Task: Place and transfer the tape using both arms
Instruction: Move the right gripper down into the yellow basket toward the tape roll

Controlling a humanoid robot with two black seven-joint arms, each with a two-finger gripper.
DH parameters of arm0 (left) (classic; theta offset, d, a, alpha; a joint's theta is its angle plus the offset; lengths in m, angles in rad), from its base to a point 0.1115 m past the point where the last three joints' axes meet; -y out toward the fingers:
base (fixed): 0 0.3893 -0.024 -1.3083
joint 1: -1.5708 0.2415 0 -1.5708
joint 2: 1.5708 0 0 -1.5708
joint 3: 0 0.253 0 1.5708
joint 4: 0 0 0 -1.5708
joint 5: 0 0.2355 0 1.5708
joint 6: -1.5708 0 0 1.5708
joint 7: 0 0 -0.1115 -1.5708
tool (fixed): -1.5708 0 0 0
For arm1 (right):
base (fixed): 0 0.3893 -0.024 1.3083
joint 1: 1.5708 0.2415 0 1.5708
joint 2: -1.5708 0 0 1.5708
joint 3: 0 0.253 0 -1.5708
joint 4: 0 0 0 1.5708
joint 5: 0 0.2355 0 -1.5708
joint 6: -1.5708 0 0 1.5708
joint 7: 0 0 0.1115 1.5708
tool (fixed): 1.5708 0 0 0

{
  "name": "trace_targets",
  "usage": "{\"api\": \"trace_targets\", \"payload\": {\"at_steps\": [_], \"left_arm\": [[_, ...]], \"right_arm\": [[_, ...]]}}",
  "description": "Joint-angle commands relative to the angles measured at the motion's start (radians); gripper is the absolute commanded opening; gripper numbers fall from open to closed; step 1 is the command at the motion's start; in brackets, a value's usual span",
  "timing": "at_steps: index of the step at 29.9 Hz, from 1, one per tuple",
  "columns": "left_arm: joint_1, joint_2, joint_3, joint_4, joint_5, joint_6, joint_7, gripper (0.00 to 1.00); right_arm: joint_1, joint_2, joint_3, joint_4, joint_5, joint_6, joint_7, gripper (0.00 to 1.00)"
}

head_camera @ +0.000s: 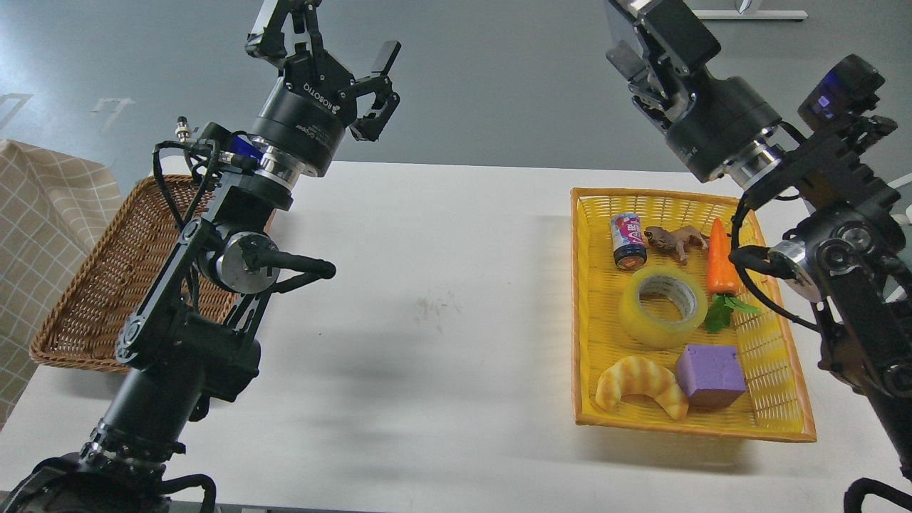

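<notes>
The tape (pixel 662 307), a yellow translucent roll with a pale core, lies flat in the middle of the yellow basket (pixel 582 306) on the right of the white table. My left gripper (pixel 326 44) is raised high above the table's far left, open and empty, far from the tape. My right gripper (pixel 652 32) is raised above the basket's far edge, well above the tape. Its fingers show at the top of the view, open and empty. Nothing is held that I can see.
In the yellow basket around the tape lie a can (pixel 628 241), a toy animal (pixel 673 241), a carrot (pixel 720 260), a purple block (pixel 709 375) and a croissant (pixel 641 385). A brown wicker basket (pixel 85 292) sits at the table's left, beside a checked cloth (pixel 43 214).
</notes>
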Motion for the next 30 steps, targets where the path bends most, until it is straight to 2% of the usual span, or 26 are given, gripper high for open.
{"api": "trace_targets", "payload": {"at_steps": [1, 4, 10, 15, 22, 30], "left_arm": [[0.0, -0.001, 0.0, -0.004, -0.001, -0.001, -0.001, 0.98], [0.0, 0.001, 0.0, -0.004, -0.001, -0.001, -0.001, 0.98], [0.002, 0.002, 0.0, -0.004, -0.001, -0.005, -0.001, 0.98], [0.002, 0.001, 0.0, -0.01, -0.003, -0.015, -0.005, 0.98], [0.0, 0.002, 0.0, -0.01, -0.004, -0.034, -0.017, 0.98], [0.005, 0.002, -0.001, -0.01, -0.007, -0.034, -0.018, 0.98]], "right_arm": [[0.007, -0.138, -0.06, 0.013, -0.054, 0.068, 0.001, 0.99], [0.004, -0.223, -0.084, -0.003, -0.181, 0.097, 0.001, 0.99], [-0.066, -0.276, -0.119, -0.038, -0.408, 0.125, 0.01, 0.99], [-0.111, -0.358, -0.172, -0.044, -0.471, 0.125, 0.036, 0.99], [-0.128, -0.364, -0.266, -0.055, -0.57, 0.125, 0.036, 0.99], [-0.12, -0.307, -0.265, -0.226, -0.688, 0.125, 0.036, 0.99]]}}
